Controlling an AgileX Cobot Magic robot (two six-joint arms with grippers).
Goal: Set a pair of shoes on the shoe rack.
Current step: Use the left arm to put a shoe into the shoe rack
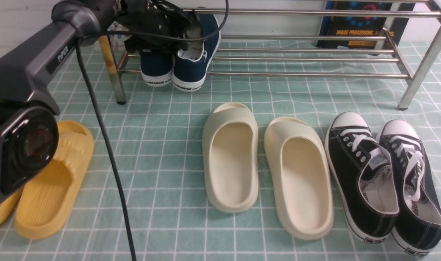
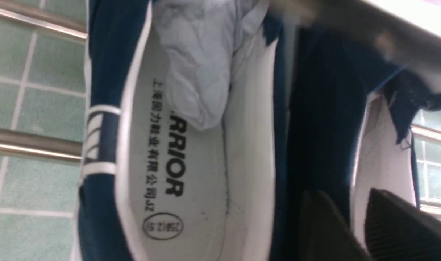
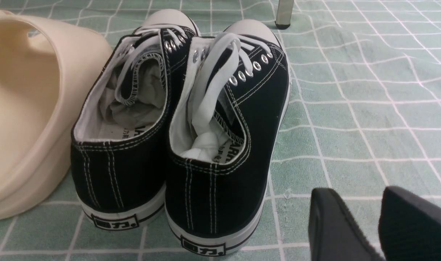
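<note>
While the left arm reaches out over the left end of the shoe rack (image 1: 307,74), the pair of shoes (image 1: 180,69) stands on the rack's lowest tier, just beside the rust-yellow leg (image 1: 107,59). The two shoes touch side by side, white heels towards the robot and toes pointing back under the upper bars. In the front view the left fingers (image 1: 194,38) sit at the collar of the right-hand navy shoe (image 1: 196,67), while the left-hand navy shoe (image 1: 155,67) is partly hidden under the wrist.

From the left wrist, the two dark left fingers (image 2: 323,228) straddle that shoe's side wall. One lies against its navy outside, between the two shoes, and the other lies inside against the white lining. Whether they press the wall or only flank it cannot be told. The neighbouring shoe shows its grey insole and a wad of pale paper (image 2: 198,65) in the toe.

The right fingers (image 3: 336,224) stand apart with nothing between them, low over the green checked cloth (image 3: 369,108) to the right of the black lace-up sneakers (image 3: 177,137). A pair of cream slides (image 1: 231,159) lies in front of the rack, well apart from the navy pair.
</note>
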